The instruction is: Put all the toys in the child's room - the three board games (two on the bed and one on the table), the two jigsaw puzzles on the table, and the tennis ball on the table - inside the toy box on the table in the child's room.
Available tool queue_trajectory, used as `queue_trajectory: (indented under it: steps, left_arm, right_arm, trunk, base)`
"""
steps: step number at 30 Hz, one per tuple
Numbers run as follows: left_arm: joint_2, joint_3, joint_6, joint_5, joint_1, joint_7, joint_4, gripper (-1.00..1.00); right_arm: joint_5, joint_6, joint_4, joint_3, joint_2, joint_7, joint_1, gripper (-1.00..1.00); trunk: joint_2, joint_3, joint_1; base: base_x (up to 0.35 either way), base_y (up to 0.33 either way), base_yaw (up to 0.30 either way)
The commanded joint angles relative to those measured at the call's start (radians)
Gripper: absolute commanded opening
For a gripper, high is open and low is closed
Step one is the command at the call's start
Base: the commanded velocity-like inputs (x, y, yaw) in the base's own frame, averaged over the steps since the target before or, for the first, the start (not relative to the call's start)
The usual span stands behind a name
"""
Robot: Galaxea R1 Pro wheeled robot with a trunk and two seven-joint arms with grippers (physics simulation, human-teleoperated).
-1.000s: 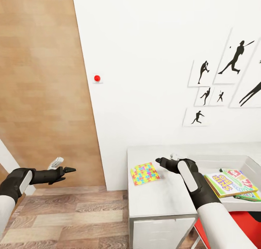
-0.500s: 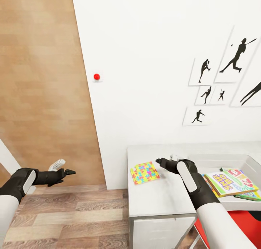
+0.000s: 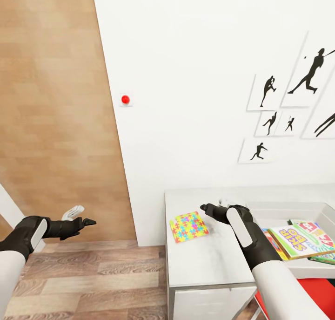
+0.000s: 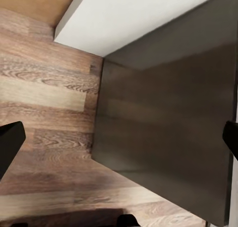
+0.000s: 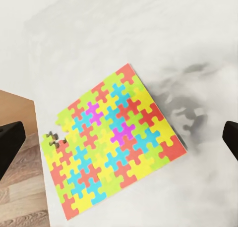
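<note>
A multicoloured jigsaw puzzle [image 3: 188, 226] [image 5: 111, 142] lies flat near the left end of the white table [image 3: 204, 259]. My right gripper [image 3: 205, 208] [image 5: 119, 140] hovers just above and beside the puzzle, open, with nothing between its widely spread fingertips [image 5: 10, 142]. To the right stands the white toy box [image 3: 279, 208], with colourful board games [image 3: 300, 240] lying in it. My left gripper [image 3: 89, 222] [image 4: 119, 142] hangs open over the wooden floor, left of the table and apart from everything.
A wooden door panel [image 3: 51, 115] fills the left wall, with a red button [image 3: 124, 99] on the white wall beside it. Black silhouette pictures [image 3: 279, 110] hang above the table. Something red [image 3: 316, 287] sits below the table's right end. Wooden floor [image 3: 93, 282] lies left of the table.
The head camera has swung slightly left, so the table and pictures sit further right. My left arm has stayed about where it was. The puzzle and right gripper stay put.
</note>
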Motion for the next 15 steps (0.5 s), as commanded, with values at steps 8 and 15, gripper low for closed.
queue_trajectory:
  steps: [8, 15]
  left_arm:
    - [-0.001, 0.003, 0.004, 0.007, -0.001, 0.011, 0.000, 1.00]
    - [-0.002, 0.003, 0.003, 0.007, -0.001, 0.014, 0.000, 1.00]
  right_arm:
    - [-0.009, 0.001, -0.001, 0.004, 0.001, -0.011, -0.001, 1.00]
    - [-0.009, 0.001, -0.001, 0.004, 0.000, -0.011, -0.001, 1.00]
  trunk:
    - [-0.002, -0.002, 0.001]
    - [-0.002, -0.002, 0.001]
  base:
    - [0.038, 0.018, 0.000]
    - [0.159, 0.074, 0.000]
